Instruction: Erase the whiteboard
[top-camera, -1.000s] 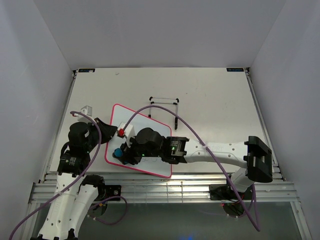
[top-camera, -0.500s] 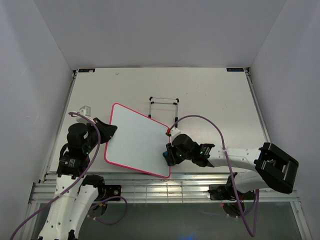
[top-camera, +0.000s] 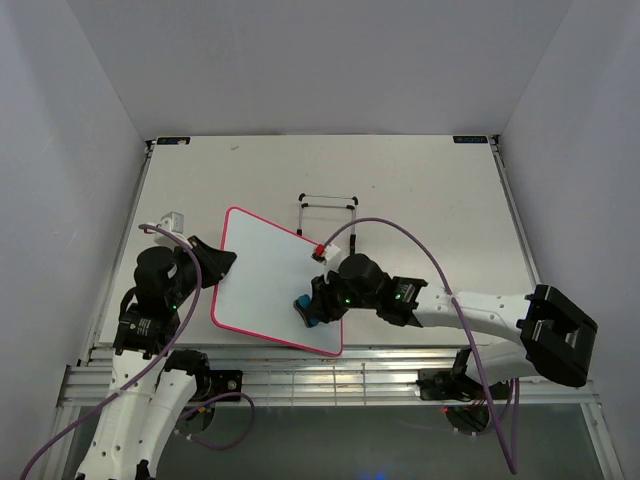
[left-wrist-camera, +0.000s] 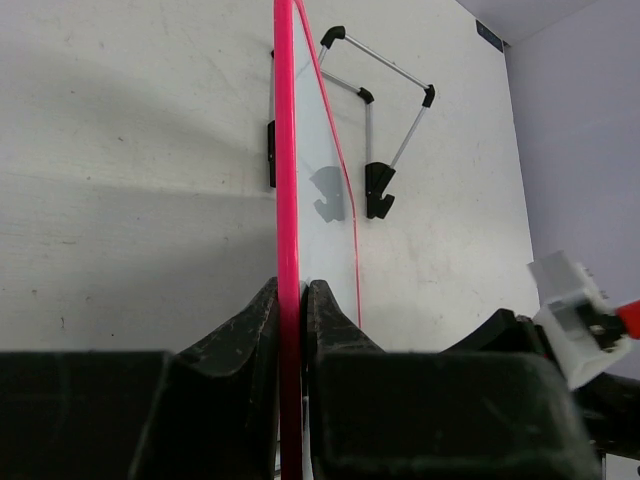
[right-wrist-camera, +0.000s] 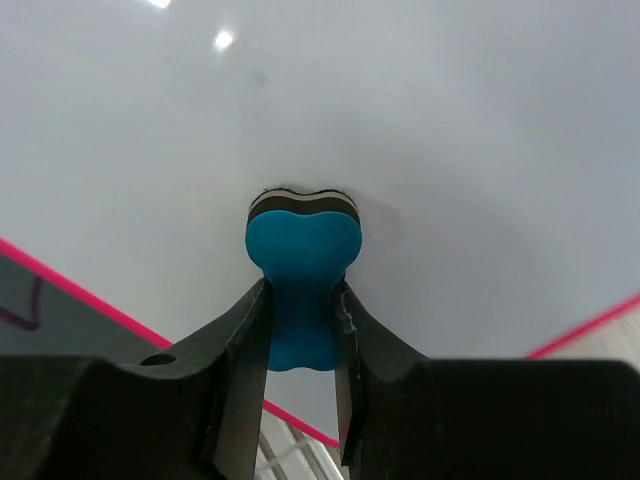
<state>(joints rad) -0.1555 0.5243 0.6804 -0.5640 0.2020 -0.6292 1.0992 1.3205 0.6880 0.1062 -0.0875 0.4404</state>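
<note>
The whiteboard (top-camera: 265, 275), white with a pink-red frame, lies tilted on the table near the front left. Its surface shows no marks in the top view. My left gripper (top-camera: 215, 265) is shut on the board's left edge; in the left wrist view the pink frame (left-wrist-camera: 286, 180) runs between the left gripper (left-wrist-camera: 291, 295) fingers. My right gripper (top-camera: 310, 310) is shut on a small blue bone-shaped eraser (top-camera: 304, 306), pressed on the board's lower right part. The right wrist view shows the eraser (right-wrist-camera: 303, 270) held at its waist by the right gripper (right-wrist-camera: 303, 300), its pad end against the white surface (right-wrist-camera: 420, 130).
A thin black wire stand (top-camera: 335, 212) lies on the table just behind the board, also seen as the stand (left-wrist-camera: 380, 130) in the left wrist view. The small white thing at the left is the camera on my left wrist. The table's front edge (top-camera: 400, 350) runs just below the board.
My right gripper with the eraser swept from the board's left part to its right edge, then came back left onto the lower right area. The left gripper kept its hold on the board.
</note>
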